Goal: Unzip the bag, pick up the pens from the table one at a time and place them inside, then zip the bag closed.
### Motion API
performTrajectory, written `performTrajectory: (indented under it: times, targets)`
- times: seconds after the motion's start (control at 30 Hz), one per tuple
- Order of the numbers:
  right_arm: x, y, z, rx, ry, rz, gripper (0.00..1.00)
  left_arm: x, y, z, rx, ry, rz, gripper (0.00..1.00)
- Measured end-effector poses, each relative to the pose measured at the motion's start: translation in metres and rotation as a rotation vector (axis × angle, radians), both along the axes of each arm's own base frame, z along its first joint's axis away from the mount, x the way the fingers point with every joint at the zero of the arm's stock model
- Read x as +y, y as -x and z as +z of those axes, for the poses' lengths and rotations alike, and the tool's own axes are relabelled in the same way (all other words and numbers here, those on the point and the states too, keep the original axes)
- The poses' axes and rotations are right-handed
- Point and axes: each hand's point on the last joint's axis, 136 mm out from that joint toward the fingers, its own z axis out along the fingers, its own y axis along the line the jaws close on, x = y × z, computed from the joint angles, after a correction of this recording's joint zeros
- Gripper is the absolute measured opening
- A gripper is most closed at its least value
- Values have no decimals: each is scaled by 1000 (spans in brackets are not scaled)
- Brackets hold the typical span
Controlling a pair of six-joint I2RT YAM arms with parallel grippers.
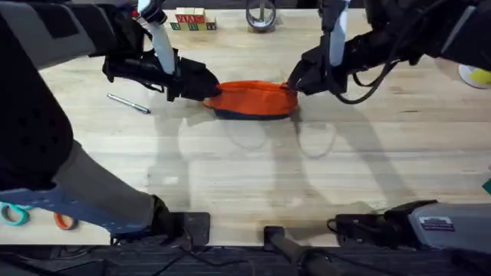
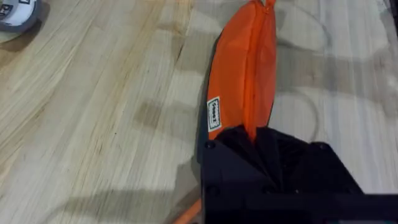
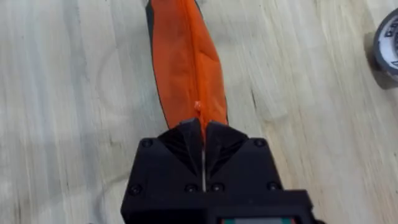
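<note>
The bag (image 1: pixel 253 99) lies lengthwise left to right on the far middle of the surface (image 1: pixel 245 176), orange fabric on top and a dark navy base showing along its near edge; its zipper runs along the top ridge, and in the right wrist view the line looks closed up to a small orange pull (image 3: pixel 198 106) just in front of the right claw (image 3: pixel 203 134); a small white label (image 2: pixel 214 114) sits on the bag's side near the left end. The left claw (image 1: pixel 205 90) is at the bag's left end, its black fingers (image 2: pixel 273 155) pressed together on the orange fabric there, pinching that end; the right claw is at the bag's right end, its two black fingers (image 3: pixel 186 140) drawn close with only a thin slit between them, pinching the fabric at the end of the zipper line; whether it grips the pull itself I cannot tell. Both arms reach in from the far sides toward the middle, so the bag sits stretched between the two claws. A slim silver-grey pen (image 1: pixel 128 103) lies on the surface to the left of the bag, near the left arm and apart from the bag, angled slightly; a set of lettered wooden blocks (image 1: pixel 192 21) and a roll of tape (image 1: pixel 261 15) stand at the far edge; a teal ring and an orange ring (image 1: pixel 34 216) lie at the near left corner.
</note>
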Motion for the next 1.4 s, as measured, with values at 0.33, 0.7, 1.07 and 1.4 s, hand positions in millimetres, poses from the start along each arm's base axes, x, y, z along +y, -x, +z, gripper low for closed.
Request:
performTrajectory:
  times: [0.33,0.7,1.07,1.4]
  targets:
    - [23,5,-9,11,1,49,32,0,0,-1,0,-4,0,41]
    - [42,-6,3,-74,-38,68,32,0,0,-1,1,-3,0,40]
    - [64,-4,2,-78,-63,91,31,0,0,-1,1,-4,0,40]
    - [95,-17,6,-150,-127,110,31,0,0,-1,0,-3,0,40]
